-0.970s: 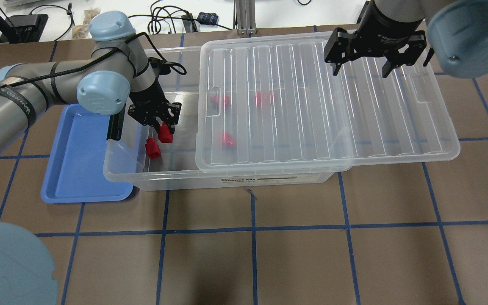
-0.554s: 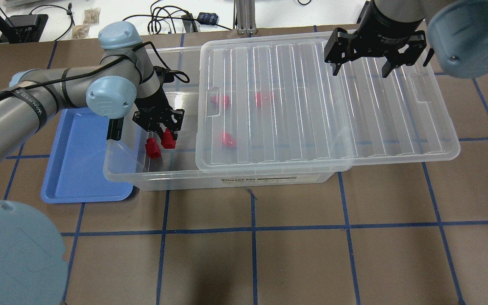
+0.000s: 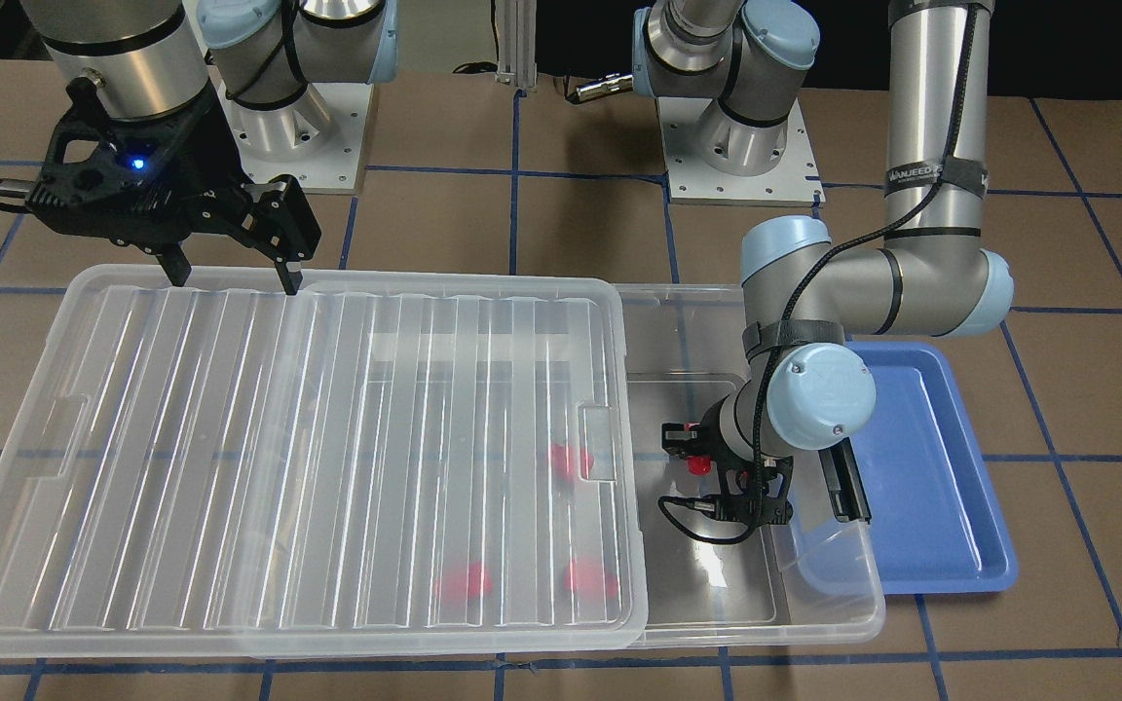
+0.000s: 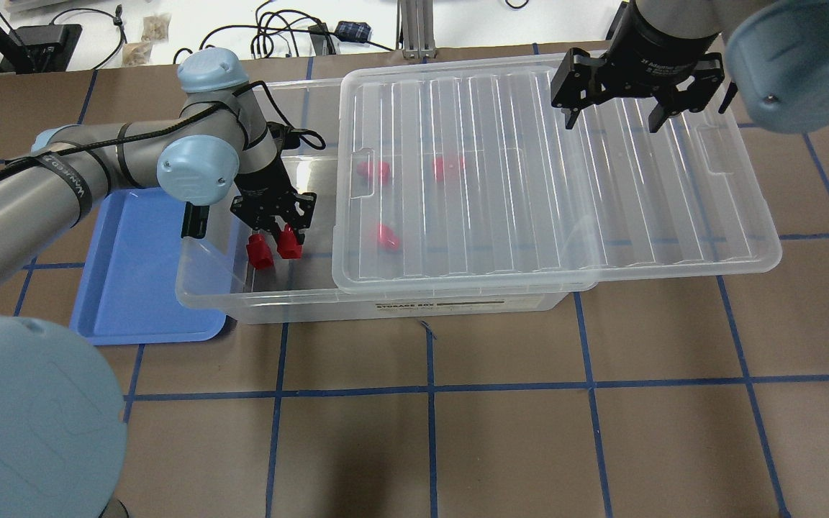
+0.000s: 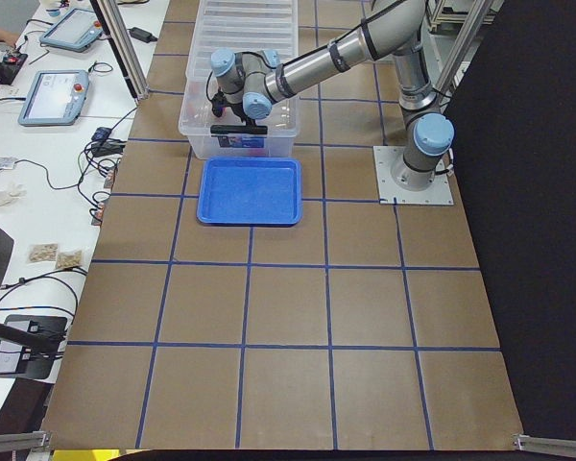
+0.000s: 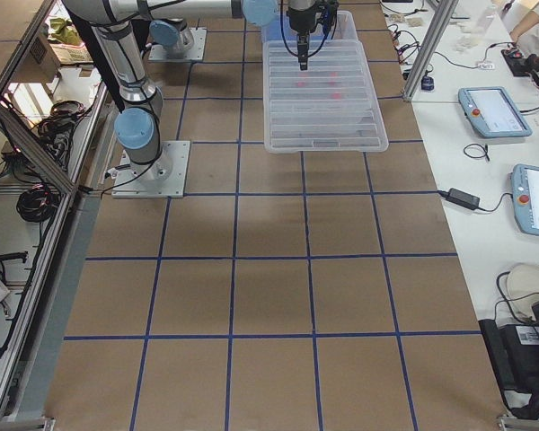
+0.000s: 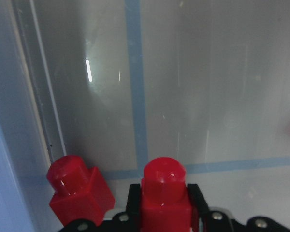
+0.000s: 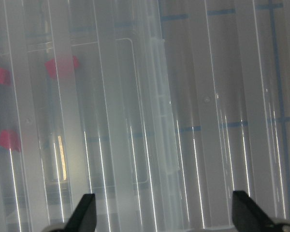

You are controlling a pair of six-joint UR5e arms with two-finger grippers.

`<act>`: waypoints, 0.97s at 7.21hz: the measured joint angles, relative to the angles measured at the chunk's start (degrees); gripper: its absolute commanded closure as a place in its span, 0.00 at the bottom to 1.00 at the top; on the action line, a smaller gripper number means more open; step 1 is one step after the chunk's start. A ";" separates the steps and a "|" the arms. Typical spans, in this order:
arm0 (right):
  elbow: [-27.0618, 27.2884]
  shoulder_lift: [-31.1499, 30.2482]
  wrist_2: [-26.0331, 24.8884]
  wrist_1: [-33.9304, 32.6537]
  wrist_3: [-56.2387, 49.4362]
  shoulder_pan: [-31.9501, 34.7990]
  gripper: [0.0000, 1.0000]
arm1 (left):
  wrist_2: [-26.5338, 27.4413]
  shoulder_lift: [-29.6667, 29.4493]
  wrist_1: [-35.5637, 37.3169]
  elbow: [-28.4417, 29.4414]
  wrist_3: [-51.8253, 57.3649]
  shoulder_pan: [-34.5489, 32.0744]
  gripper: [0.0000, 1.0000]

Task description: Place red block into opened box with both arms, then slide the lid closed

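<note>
- The left claw (image 4: 283, 239) is squeezing a red block (image 7: 165, 203) between its two fingers. The block's round end is pointing away from the claw.
- That red block is hanging low inside the open left end of the box (image 4: 299, 306). I cannot tell if it is touching the bottom.
- Just beside it, a second red block (image 4: 260, 253) is lying close to the box's left wall.
- The lid (image 4: 529, 180) is lying on top of the box. It is covering the right part and sticking out past the right end.
- Under the lid, three more red blocks (image 4: 388, 236) are lying in the box.
- The right claw (image 4: 612, 124) is hanging over the lid's far edge. Its fingers are spread wide and holding nothing.
- A blue tray (image 4: 134, 288) is sitting on the desk (image 4: 529, 432), just beside the box's left end.
</note>
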 measured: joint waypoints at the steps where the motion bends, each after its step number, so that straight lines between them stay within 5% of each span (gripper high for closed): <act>1: 0.01 0.00 0.00 0.00 0.00 0.00 0.00 | 0.02 -0.16 -0.01 0.00 0.00 0.00 0.30; 4: 0.01 0.00 0.00 0.00 0.00 0.00 0.00 | 0.28 -0.03 -0.02 0.10 0.30 0.04 0.00; 7: -0.29 0.57 -0.80 -0.45 -4.78 -2.03 0.00 | 0.63 3.16 -2.53 1.69 -0.33 0.56 0.00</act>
